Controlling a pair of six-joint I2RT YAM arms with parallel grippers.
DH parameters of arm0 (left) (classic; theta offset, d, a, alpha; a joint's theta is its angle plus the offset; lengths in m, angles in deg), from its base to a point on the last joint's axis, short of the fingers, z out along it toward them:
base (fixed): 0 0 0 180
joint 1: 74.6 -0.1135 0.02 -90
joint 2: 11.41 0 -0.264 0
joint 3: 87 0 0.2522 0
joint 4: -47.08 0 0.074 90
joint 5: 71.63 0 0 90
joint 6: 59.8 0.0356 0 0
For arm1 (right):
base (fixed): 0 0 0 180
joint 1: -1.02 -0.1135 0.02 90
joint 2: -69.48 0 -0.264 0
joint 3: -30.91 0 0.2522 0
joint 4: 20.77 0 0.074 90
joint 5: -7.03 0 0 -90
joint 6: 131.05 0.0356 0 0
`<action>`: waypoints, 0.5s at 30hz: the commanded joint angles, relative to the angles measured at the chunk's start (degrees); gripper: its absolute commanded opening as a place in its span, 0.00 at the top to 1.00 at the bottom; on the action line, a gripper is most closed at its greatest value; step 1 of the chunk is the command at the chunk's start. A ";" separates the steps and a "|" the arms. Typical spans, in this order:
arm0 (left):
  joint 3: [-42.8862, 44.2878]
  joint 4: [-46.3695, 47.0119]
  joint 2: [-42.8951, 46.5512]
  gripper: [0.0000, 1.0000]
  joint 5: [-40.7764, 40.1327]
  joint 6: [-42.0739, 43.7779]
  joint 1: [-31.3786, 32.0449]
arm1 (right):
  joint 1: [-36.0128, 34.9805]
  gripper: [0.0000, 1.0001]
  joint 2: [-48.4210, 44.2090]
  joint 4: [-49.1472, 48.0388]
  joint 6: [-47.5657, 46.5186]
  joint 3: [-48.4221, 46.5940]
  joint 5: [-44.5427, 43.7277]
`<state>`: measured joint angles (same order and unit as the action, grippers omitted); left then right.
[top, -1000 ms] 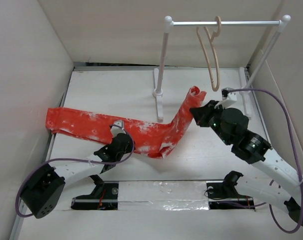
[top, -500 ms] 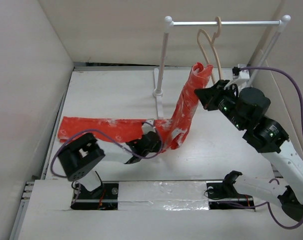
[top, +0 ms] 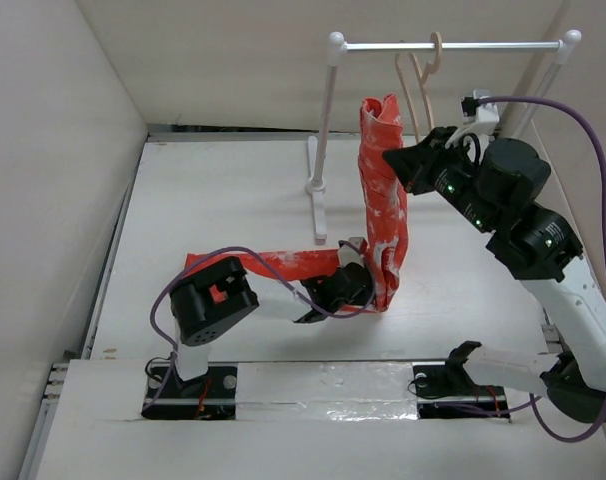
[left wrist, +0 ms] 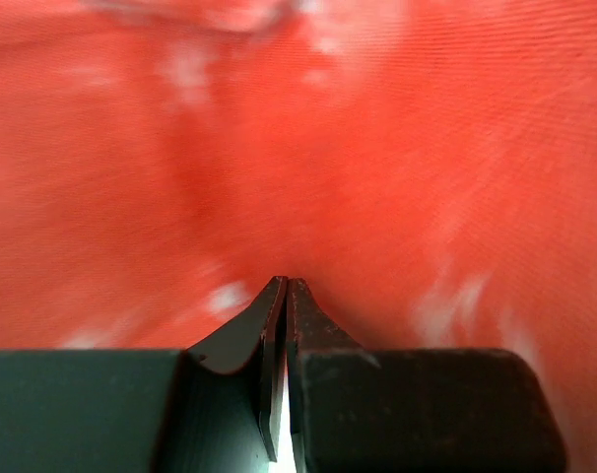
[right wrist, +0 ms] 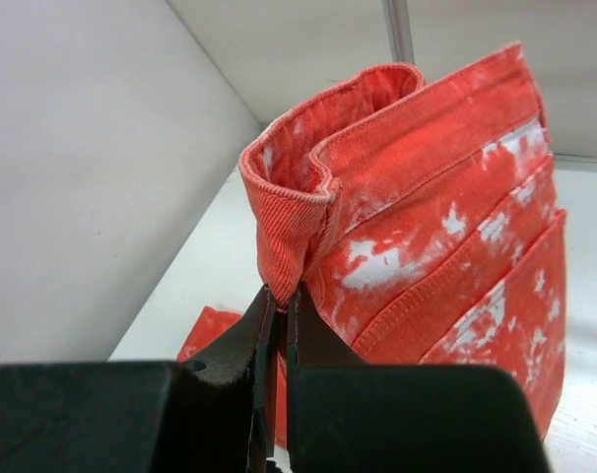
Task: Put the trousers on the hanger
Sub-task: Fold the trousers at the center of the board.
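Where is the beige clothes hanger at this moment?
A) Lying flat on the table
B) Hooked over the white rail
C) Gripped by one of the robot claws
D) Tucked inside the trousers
B: the hanger hangs by its hook from the white rail, and the right gripper holds the trousers up beside it.

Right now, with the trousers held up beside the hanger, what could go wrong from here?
The right jaws pinch only a thin hemmed edge of the trousers; the hanging cloth may slip out. The left jaws hold the cloth low by the table; raising the top end higher could tug it taut and free. The hanger hangs loose on the rail; a brush could swing it off.
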<state>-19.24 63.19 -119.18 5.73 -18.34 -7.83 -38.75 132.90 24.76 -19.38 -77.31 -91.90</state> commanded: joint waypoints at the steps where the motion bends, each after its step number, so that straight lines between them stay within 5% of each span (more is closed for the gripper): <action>1: -4.41 -1.57 9.04 1.00 -6.04 0.28 -1.36 | 0.48 1.00 0.21 -7.68 -0.40 -3.54 3.74; 8: -15.75 -16.47 42.16 0.86 -6.17 5.81 -17.34 | -2.68 1.00 5.48 -10.94 0.04 -3.63 4.80; 12: -17.08 -24.58 64.89 0.82 -1.25 8.54 -28.25 | -4.44 1.00 10.92 -13.13 0.39 -5.03 4.54; 15: -13.05 -32.48 72.84 0.80 1.30 10.73 -33.79 | -7.42 1.00 14.97 -14.63 0.74 -6.70 4.01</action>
<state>-33.95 41.75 -50.90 2.95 -11.47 -39.24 -43.82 146.06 20.02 -19.36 -79.49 -88.53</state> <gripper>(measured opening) 0.192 0.049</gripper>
